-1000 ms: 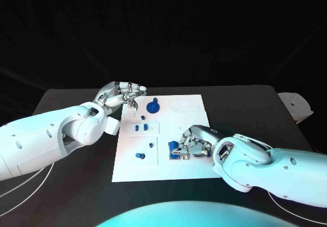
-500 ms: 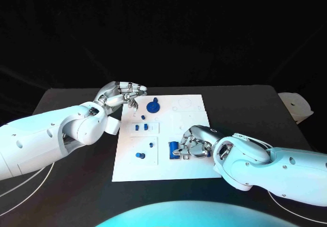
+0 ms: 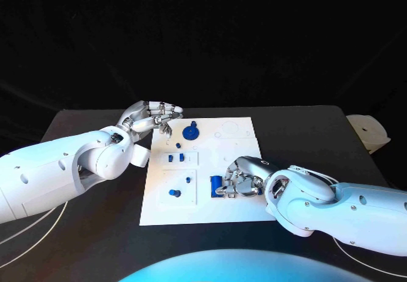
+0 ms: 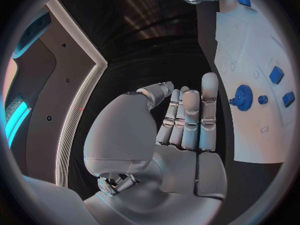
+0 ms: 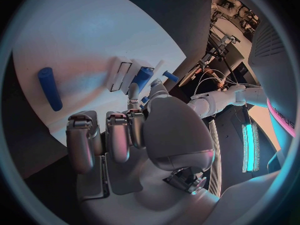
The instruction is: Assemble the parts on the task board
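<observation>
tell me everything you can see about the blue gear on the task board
The blue gear is a round, toothed, plastic-looking wheel with a raised hub at its centre and a small knob at its far edge. It sits flat at the far left part of the white task board, just beside the left hand, which does not touch it.

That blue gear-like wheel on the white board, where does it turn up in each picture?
Head view: blue gear on the task board's far end, by the left hand.
Left wrist view: blue gear beside the fingertips.
Right wrist view: I cannot make it out.
Shared landmark: the task board.
</observation>
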Controlling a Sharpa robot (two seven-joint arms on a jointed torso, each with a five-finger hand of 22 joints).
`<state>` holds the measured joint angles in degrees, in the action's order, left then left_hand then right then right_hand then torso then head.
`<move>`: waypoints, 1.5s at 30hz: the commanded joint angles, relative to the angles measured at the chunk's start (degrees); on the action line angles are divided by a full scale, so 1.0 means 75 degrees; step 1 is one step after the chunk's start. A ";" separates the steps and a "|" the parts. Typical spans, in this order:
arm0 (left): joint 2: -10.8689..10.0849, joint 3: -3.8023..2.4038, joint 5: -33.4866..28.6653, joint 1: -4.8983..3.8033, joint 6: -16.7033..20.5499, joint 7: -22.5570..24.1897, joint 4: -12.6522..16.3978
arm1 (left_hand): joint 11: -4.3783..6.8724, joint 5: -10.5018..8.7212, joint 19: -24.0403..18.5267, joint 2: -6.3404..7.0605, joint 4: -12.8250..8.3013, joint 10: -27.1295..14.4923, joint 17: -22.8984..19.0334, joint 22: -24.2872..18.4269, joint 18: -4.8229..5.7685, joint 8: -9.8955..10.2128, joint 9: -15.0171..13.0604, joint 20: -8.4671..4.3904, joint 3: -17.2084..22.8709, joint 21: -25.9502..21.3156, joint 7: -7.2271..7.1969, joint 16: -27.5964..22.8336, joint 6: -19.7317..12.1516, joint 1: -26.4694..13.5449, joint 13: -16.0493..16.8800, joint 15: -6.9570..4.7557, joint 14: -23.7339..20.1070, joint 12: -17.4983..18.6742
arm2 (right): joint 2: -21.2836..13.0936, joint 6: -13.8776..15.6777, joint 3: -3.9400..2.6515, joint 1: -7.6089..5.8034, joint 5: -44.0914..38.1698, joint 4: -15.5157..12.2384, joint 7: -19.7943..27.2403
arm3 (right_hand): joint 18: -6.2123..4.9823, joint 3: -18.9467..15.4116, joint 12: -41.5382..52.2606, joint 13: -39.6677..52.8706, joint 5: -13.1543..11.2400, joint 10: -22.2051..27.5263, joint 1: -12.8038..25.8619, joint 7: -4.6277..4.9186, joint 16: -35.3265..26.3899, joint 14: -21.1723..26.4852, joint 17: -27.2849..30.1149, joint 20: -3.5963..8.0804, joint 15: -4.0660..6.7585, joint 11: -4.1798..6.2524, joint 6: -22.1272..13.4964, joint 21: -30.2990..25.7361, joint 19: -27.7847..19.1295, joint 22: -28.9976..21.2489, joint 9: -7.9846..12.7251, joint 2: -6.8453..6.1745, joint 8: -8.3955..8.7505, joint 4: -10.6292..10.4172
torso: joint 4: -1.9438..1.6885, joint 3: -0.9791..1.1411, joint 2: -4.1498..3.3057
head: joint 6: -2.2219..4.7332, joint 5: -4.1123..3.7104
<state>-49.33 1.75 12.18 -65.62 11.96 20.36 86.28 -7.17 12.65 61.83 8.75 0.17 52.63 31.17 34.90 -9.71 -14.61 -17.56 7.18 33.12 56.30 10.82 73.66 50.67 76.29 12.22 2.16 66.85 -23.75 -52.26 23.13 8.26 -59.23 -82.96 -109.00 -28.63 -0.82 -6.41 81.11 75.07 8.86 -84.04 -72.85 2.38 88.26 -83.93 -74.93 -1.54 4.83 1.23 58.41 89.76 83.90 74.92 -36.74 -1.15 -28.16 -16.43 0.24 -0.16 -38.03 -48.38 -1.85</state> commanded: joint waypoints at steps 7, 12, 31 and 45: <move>0.0015 -0.0004 -0.0026 -0.0003 -0.0059 0.0041 0.0001 | 0.0005 0.0038 -0.0011 -0.0014 0.0042 -0.0043 -0.0009 -0.0007 -0.0120 -0.0002 -0.0001 0.0044 -0.0001 -0.0051 -0.0012 0.0035 -0.0039 -0.0088 -0.0013 0.0050 -0.0013 -0.0023 | -0.0095 0.0261 -0.0002 0.0006 -0.0320 -0.0020 -0.0053 | 0.0109 -0.0064 0.0040 0.1255 0.0052 -0.0270 -0.0342 -0.0026 0.0051 -0.0719 -0.1571 0.0055 0.0049 0.0078 0.0036 0.0032 0.0813 0.2011 0.0047 0.0063 -0.0003 -0.0003 | 0.0007 0.0009 0.0006 | 0.0011 -0.0031; 0.0022 -0.0004 -0.0025 -0.0003 -0.0065 0.0044 -0.0001 | 0.0005 0.0038 -0.0011 -0.0014 0.0042 -0.0043 -0.0009 -0.0007 -0.0120 -0.0002 -0.0001 0.0044 -0.0001 -0.0051 -0.0012 0.0035 -0.0039 -0.0088 -0.0013 0.0050 -0.0013 -0.0023 | -0.0317 0.0812 -0.0010 0.0001 -0.0236 -0.0040 0.0147 | 0.0109 -0.0096 -0.0075 0.1192 0.0401 -0.0218 -0.0517 -0.0013 0.0039 -0.0712 -0.1545 0.0058 0.0045 0.0069 -0.0002 0.0032 0.0813 0.2011 0.0118 0.0156 0.0068 -0.0020 | 0.0003 0.0010 0.0006 | 0.0045 -0.0083; -0.0026 -0.0004 -0.0021 -0.0003 -0.0140 0.0081 0.0040 | 0.0003 0.0037 -0.0006 -0.0006 0.0045 -0.0060 -0.0036 -0.0012 -0.0121 -0.0013 -0.0006 0.0049 -0.0006 -0.0057 -0.0013 0.0036 -0.0047 -0.0087 -0.0013 0.0054 -0.0025 -0.0042 | -0.1920 -0.0053 -0.0013 -0.0168 -0.0192 -0.0238 0.0252 | 0.0109 -0.0295 -0.0115 0.1184 0.0525 -0.0202 -0.0797 0.0305 0.0085 -0.0736 -0.1656 -0.0104 -0.0170 -0.0193 -0.0444 0.0032 0.0813 0.2011 0.0515 0.0157 0.0775 -0.0022 | 0.0041 0.0016 -0.0013 | 0.0100 -0.0344; -0.0048 -0.0004 -0.0017 -0.0003 -0.0141 0.0076 0.0052 | 0.0003 0.0037 -0.0006 -0.0006 0.0045 -0.0060 -0.0036 -0.0012 -0.0121 -0.0013 -0.0006 0.0049 -0.0006 -0.0057 -0.0013 0.0036 -0.0047 -0.0087 -0.0013 0.0054 -0.0025 -0.0042 | -0.1917 -0.0246 0.0007 0.0047 -0.0462 -0.0182 0.0047 | 0.0109 -0.0388 -0.0133 0.1176 0.0503 -0.0194 -0.0726 0.0305 0.0087 -0.0736 -0.1658 -0.0131 -0.0184 -0.0201 -0.0336 0.0032 0.0813 0.2011 0.0546 0.0157 0.0817 -0.0038 | 0.0008 0.0006 -0.0007 | 0.0080 -0.0373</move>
<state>-49.72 1.75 12.19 -65.62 11.79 20.39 86.47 -7.17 12.65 61.83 8.75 0.17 52.64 30.95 34.92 -9.71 -14.61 -17.56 7.17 33.12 56.07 10.82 73.66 50.68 76.29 12.18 2.16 66.85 -23.74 -66.79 23.13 8.28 -59.06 -84.89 -110.41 -27.52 -0.81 -8.93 80.21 80.98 12.99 -83.82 -78.67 4.68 88.70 -84.02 -74.91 -2.18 3.69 -0.01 55.51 89.75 84.11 74.95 -32.70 0.21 -22.32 -16.75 0.34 -0.13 -38.07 -47.72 -4.78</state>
